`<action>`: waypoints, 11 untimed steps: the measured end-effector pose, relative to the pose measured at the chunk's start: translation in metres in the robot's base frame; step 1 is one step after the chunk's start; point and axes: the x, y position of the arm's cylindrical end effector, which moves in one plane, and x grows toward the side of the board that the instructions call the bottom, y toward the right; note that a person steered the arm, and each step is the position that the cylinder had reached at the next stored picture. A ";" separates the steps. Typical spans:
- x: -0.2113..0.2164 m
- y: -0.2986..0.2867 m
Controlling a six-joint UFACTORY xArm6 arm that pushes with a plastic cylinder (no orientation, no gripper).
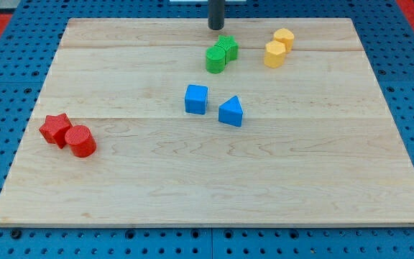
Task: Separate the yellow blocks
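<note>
The yellow blocks sit near the view's top right of the wooden board [192,180]; we come to them in turn, going from the view's left.

At the view's left, just below mid-height, we find a red star-shaped block [54,129] and a red cylinder [81,141], touching each other, the cylinder at the star's lower right.

Near the board's centre stand a blue cube [196,98] and, just beside it on the view's right, a blue triangular block [231,111]. A narrow gap separates the two.

Above them, toward the view's top, two green blocks are pressed together: a green cylinder-like block [215,59] at the lower left and a second green block [228,47] at the upper right, its shape unclear.

Our tip [215,27] rests at the board's top edge, just above the green pair and apart from it. It is a plain rod end with no jaws; it touches no block and is well to the left of the yellow pair.

Further right, the yellow blocks are in contact: one yellow block [274,54], seemingly multi-sided, at the lower left, and a yellow heart-shaped block [284,38] at its upper right. They are not separated.

The board lies on a blue perforated base [6,86].
</note>
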 end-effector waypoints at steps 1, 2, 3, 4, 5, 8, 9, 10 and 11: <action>-0.005 0.012; -0.005 0.111; 0.010 0.214; 0.048 0.202; 0.069 0.128; 0.074 -0.015; 0.071 -0.009; 0.047 0.022; 0.030 -0.027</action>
